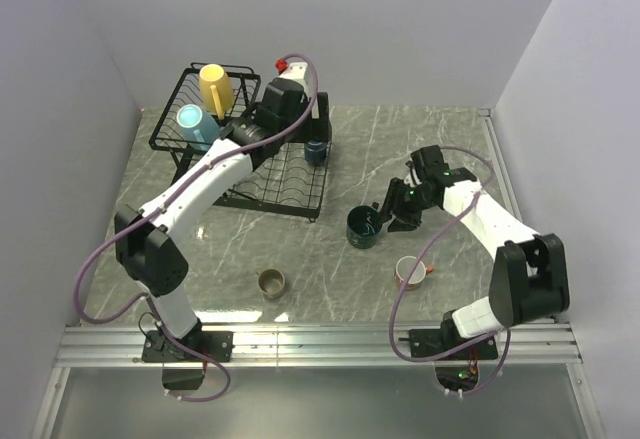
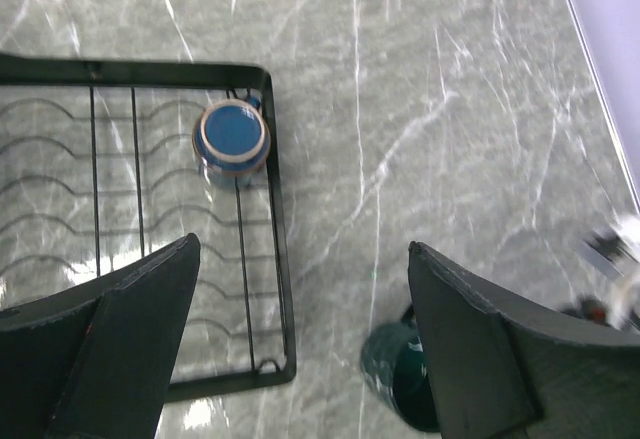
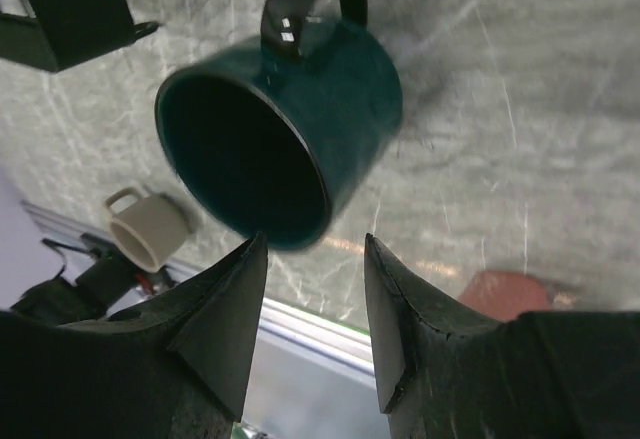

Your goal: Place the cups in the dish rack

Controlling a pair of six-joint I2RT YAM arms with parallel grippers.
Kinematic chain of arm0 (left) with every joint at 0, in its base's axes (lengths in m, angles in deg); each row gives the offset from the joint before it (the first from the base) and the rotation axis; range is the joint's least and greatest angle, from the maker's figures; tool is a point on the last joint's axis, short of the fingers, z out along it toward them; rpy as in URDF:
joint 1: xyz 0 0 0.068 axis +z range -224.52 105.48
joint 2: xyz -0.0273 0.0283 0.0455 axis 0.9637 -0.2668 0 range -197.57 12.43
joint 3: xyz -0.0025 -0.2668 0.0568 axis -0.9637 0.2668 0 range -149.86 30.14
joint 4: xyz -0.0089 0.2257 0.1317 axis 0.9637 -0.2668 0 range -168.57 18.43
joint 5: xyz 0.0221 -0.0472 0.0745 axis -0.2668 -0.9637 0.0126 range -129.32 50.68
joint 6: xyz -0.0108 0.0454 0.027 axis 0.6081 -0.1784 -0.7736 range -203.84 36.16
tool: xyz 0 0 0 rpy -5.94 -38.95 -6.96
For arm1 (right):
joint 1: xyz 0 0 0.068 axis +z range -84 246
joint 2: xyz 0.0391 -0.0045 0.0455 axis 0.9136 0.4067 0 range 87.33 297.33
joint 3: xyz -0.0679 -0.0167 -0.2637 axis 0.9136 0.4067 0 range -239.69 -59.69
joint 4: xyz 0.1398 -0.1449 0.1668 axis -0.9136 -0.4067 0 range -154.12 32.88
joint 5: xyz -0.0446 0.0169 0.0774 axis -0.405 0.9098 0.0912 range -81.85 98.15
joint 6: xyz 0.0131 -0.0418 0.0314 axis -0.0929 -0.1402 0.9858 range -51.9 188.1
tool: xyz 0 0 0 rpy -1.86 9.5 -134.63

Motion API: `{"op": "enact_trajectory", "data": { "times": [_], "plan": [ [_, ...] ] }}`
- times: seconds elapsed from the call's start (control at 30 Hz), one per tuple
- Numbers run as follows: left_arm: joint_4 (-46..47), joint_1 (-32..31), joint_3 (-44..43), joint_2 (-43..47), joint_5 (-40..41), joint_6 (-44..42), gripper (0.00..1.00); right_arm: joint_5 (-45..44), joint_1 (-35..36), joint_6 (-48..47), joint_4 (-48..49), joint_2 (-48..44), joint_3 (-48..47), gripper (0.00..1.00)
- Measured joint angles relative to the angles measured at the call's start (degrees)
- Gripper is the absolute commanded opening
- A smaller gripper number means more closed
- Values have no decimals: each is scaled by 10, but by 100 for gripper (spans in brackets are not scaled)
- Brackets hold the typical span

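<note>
Grey-green marbled table [image 1: 440,129] sits boxed in by pale walls on three sides.

The stone-patterned top, veined with thin white lines, runs from the back wall [image 1: 380,19] to a band of silver metal rails [image 1: 330,337] along its near edge. A left wall [image 1: 60,109] and a right wall [image 1: 585,59], both plain and lavender-white, close it in at the sides. On the near side of the rails lies a flat, dull grey panel [image 1: 320,399]. The left wrist view shows the white veins sharpest, with light glinting off the polished surface.
</note>
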Motion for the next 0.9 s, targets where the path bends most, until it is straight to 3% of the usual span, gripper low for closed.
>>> {"op": "enact_trajectory", "data": {
  "times": [0.2,0.57,0.9],
  "plan": [
    [-10,-10,31,37,-6,10,89,-44,45,-2,11,61,-27,48],
    [-35,-28,47,89,-9,19,88,-169,102,-14,3,118,-65,0],
    [-35,-30,50,94,-45,24,89,-197,108,-25,-2,108,-67,0]
  ]
}}
